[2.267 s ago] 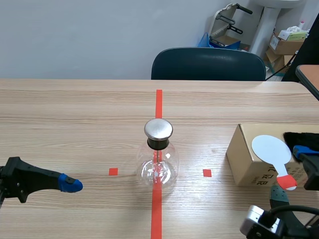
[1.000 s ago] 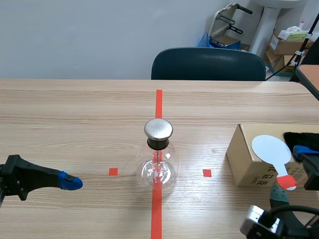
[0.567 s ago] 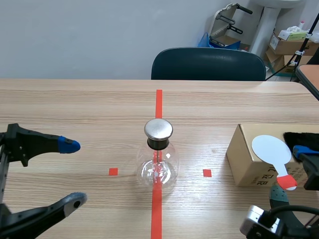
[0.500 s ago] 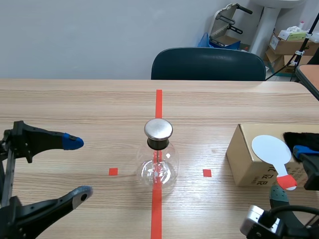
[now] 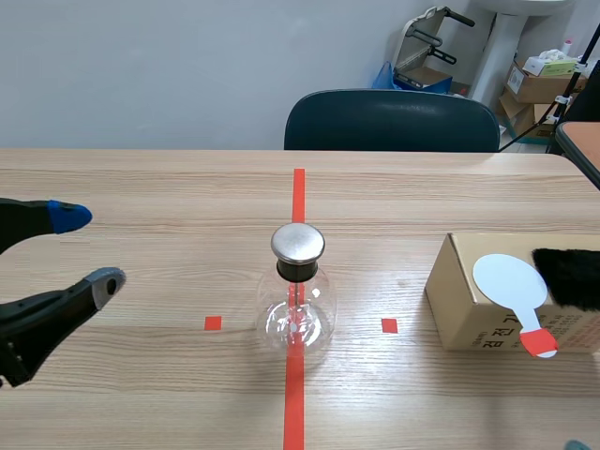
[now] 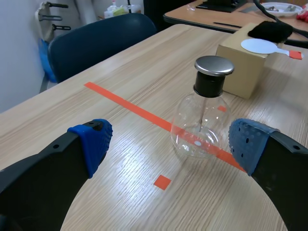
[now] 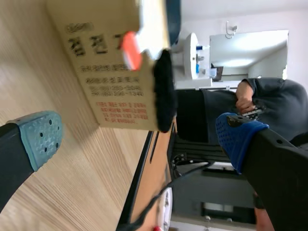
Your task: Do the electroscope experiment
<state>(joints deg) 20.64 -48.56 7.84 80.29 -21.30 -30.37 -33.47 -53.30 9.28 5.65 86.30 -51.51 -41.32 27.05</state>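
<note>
The electroscope, a round glass flask [image 5: 298, 314] with a metal cap [image 5: 298, 243], stands on the red tape line mid-table. My left gripper [image 5: 86, 248] is open at the table's left, well apart from it. In the left wrist view the flask [image 6: 201, 126] stands ahead of the open left gripper [image 6: 171, 140], nearer the right finger. A white paddle [image 5: 509, 280] with a red handle and a black fur cloth [image 5: 572, 277] lie on a cardboard box [image 5: 469, 314]. My right gripper [image 7: 139, 139] is open, rolled sideways beside the box [image 7: 108, 77]; paddle handle [image 7: 130, 50] and cloth [image 7: 165, 91] show ahead.
A dark chair [image 5: 392, 120] stands behind the table's far edge. Boxes and clutter [image 5: 539, 80] fill the room's back right corner. A person in dark clothes [image 7: 250, 103] shows in the background of the right wrist view.
My left gripper stayed open and lifted back toward the left edge. The right arm, low at the bottom right before, has dropped out of the scene view.
</note>
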